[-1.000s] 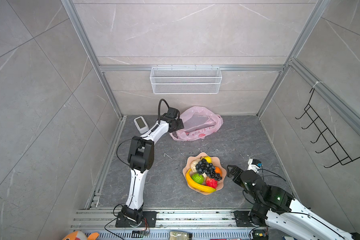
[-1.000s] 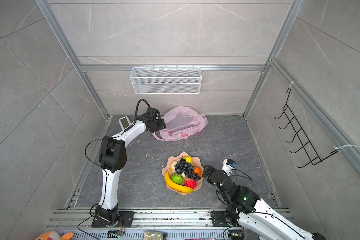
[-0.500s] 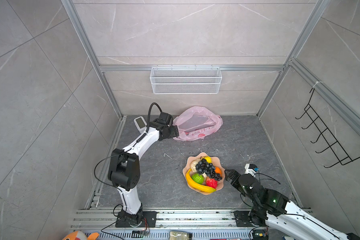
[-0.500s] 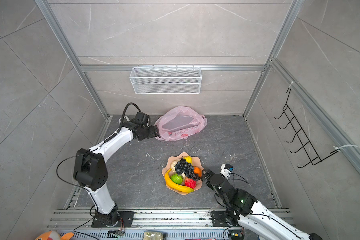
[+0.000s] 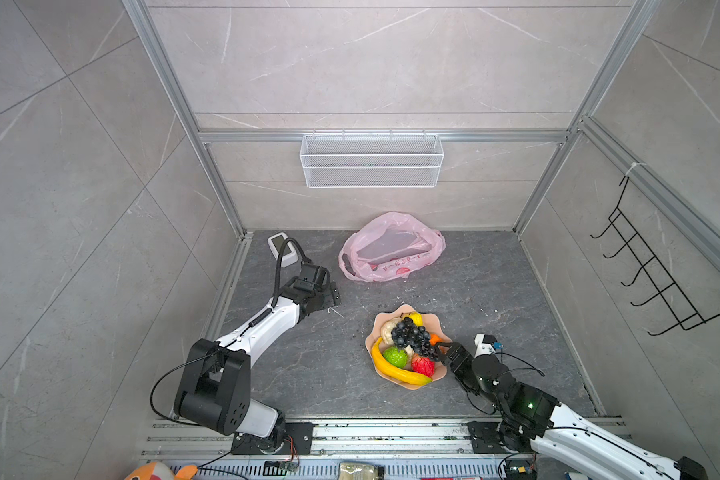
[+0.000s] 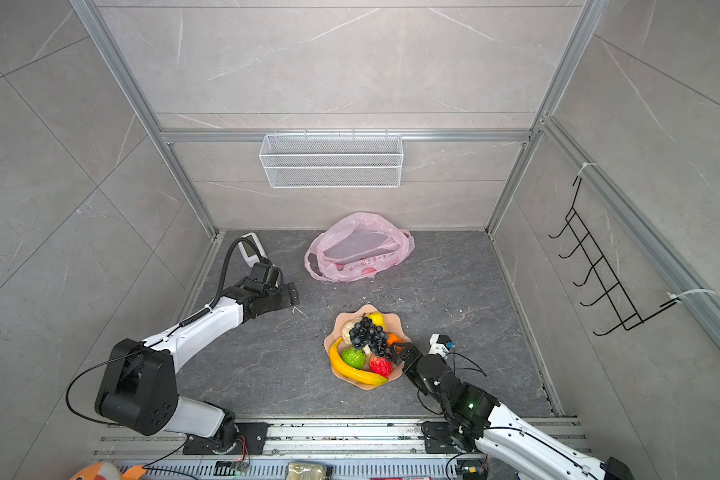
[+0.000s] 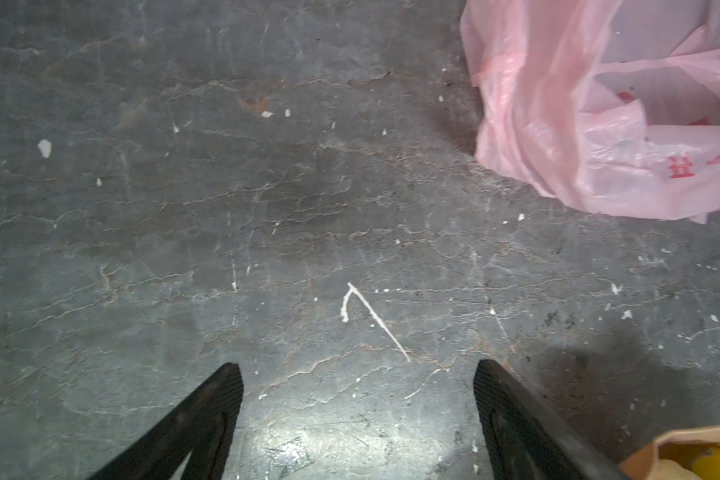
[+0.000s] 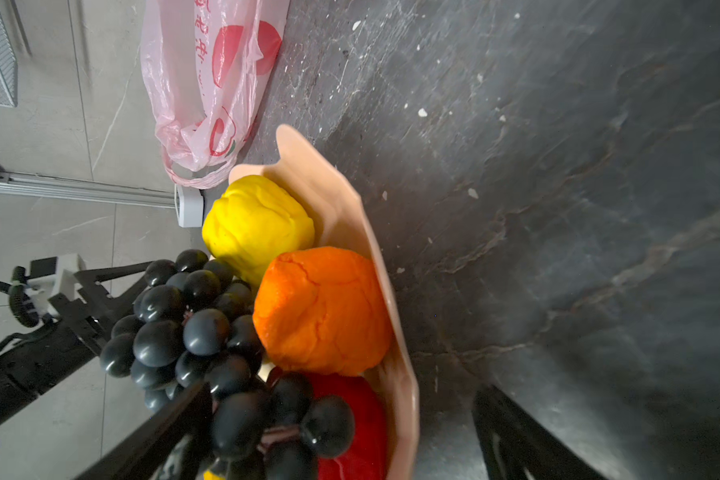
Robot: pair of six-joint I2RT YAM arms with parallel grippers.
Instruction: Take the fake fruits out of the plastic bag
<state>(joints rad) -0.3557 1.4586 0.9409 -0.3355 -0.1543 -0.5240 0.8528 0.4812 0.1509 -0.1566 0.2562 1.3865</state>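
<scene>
The pink plastic bag (image 5: 391, 249) lies slumped and flattish on the dark stone floor (image 5: 495, 291) at the far middle of the cell, close to the back wall (image 5: 371, 208). Both top views show its red printing on the near side (image 6: 358, 266).

The fake fruits (image 6: 364, 349) sit heaped on the peach scalloped plate (image 5: 408, 384), which rests nearer than the bag and slightly to its right, well apart from it. The banana (image 5: 391, 370) curves along the plate's near left rim. The grape bunch (image 5: 412, 334) tops the middle. Around it lie the bumpy green fruit (image 5: 395, 356), the red fruit (image 5: 423, 365), the orange fruit (image 8: 325, 307), the yellow fruit (image 8: 254, 224) and the beige piece (image 5: 387, 328).

The left gripper (image 7: 356, 368) hangs low over bare floor to the near left of the bag, apart from it. Its jaws are spread wide with only floor between them.

The right gripper (image 8: 341, 395) is at the plate's right rim, jaws spread wide. One finger is over the grapes and the other is outside the rim, above the floor. It grips nothing, and whether the inner finger touches the grapes cannot be told.
</scene>
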